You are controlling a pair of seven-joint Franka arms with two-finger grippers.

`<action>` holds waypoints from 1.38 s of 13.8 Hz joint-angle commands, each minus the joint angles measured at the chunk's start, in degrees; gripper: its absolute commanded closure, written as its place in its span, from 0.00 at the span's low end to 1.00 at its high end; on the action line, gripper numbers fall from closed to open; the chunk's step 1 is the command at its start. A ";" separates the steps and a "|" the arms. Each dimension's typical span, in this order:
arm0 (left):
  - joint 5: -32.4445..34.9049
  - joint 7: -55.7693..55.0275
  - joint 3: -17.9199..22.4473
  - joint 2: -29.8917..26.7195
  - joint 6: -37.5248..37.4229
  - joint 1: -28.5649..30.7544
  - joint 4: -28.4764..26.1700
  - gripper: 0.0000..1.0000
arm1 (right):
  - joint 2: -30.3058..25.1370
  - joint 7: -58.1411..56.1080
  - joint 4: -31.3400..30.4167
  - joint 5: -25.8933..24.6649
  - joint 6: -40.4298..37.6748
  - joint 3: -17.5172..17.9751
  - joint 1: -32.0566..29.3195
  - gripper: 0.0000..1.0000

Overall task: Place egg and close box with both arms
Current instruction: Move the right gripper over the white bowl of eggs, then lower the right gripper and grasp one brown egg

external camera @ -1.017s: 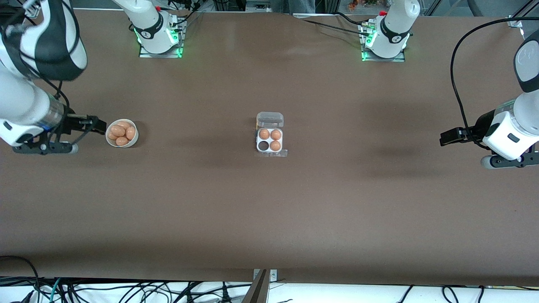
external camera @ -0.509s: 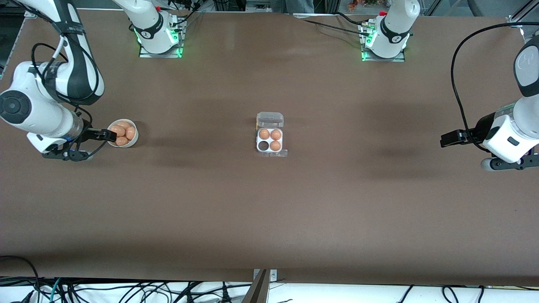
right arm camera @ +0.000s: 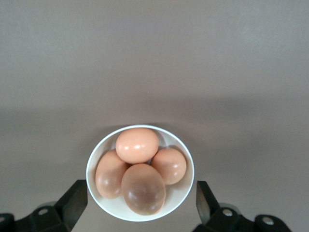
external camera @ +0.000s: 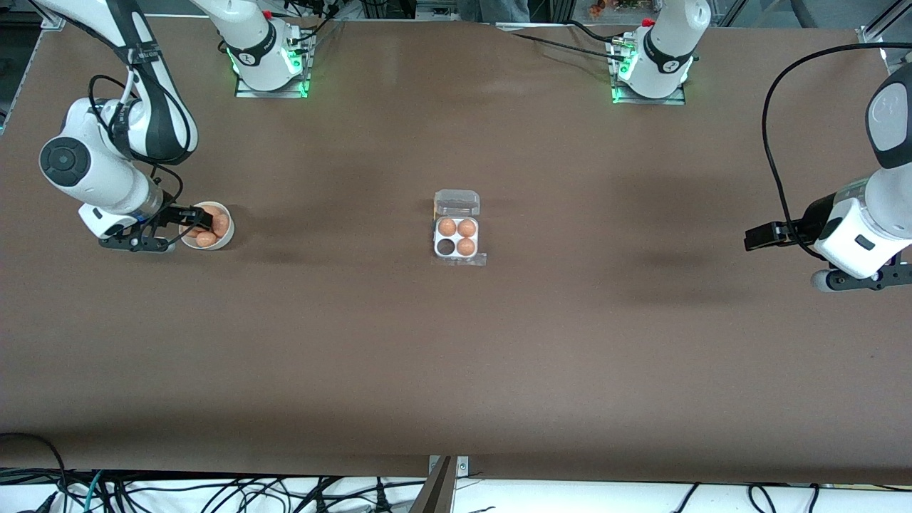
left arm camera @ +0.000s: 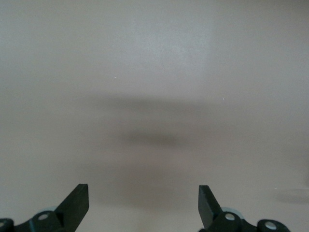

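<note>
Right gripper (external camera: 203, 219) sits over the white bowl (external camera: 225, 242) at the right arm's end of the desk (external camera: 456, 356), jaws released wide, nothing held. In the right wrist view the bowl (right arm camera: 181, 198) holds four brown eggs, the top egg (right arm camera: 137, 145) resting on the other three; the gripper (right arm camera: 140, 203) straddles the bowl's width. The box (external camera: 456, 239) sits mid-desk, well apart from the bowl, clear lid (external camera: 457, 203) folded open on the side farther from the front camera. Three cells hold eggs, the fourth cell (external camera: 446, 246) is empty. Left gripper (external camera: 755, 234) waits above bare desk at the left arm's end, jaws released, grasping nothing; the left wrist view shows its black fingers (left arm camera: 77, 203) over plain surface.
</note>
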 commanded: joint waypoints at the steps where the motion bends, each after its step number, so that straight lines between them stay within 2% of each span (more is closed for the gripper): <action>1: 1.02 1.18 -0.06 0.92 -0.65 0.13 1.90 0.00 | -1.55 -0.51 -2.57 0.13 2.46 0.02 -0.16 0.00; 8: 1.02 1.27 -0.06 1.10 -0.56 0.22 1.90 0.00 | 0.64 -1.03 -2.49 0.93 2.30 -0.42 -0.25 0.00; 11: 0.93 1.27 -0.06 1.10 -0.56 0.22 1.90 0.00 | 1.26 -1.56 -2.14 1.01 2.47 -0.42 -0.25 0.08; 16: 0.93 1.27 -0.06 1.27 -0.56 0.13 1.90 0.00 | 2.58 -1.65 -1.87 2.16 2.74 -0.33 -0.34 0.08; 18: 0.93 1.27 -0.14 1.36 -0.56 0.22 1.99 0.00 | 3.37 -1.74 -1.61 2.16 2.74 -0.33 -0.25 0.16; 19: 0.93 1.27 -0.06 1.45 -0.56 0.22 2.25 0.00 | 3.37 -1.82 -1.52 2.16 2.74 -0.33 -0.25 0.23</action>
